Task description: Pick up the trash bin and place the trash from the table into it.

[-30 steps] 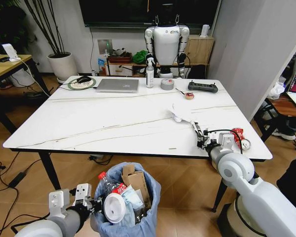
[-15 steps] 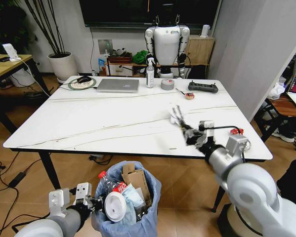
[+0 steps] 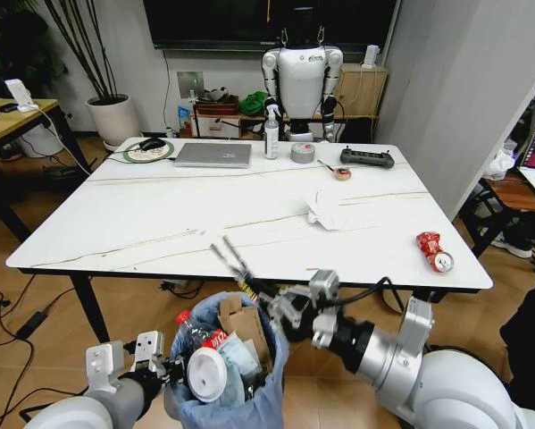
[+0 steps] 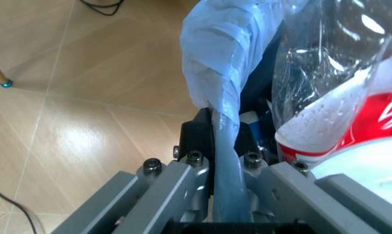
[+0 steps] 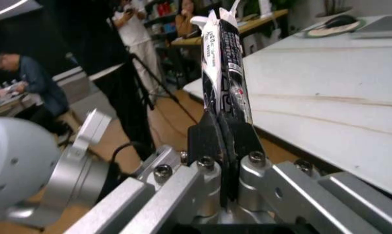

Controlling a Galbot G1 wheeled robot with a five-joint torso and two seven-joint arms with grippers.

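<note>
Pinching a flat black-and-white wrapper (image 5: 225,73) by its lower end, my right gripper (image 3: 260,292) hangs just over the rim of the trash bin (image 3: 271,357), the strip sticking up stiffly past the fingertips; it looks light and thin, so I judge an end grip enough, though it may cling on release. My left gripper (image 4: 218,146) is clamped on the bin's rim and blue bag, holding it below the table (image 3: 160,223) edge; the liner is soft and crinkly, so the hold belongs on the rim itself. Crumpled white paper (image 3: 323,210) and a crushed red can (image 3: 434,251) lie on the table, both light and easily deformed.
</note>
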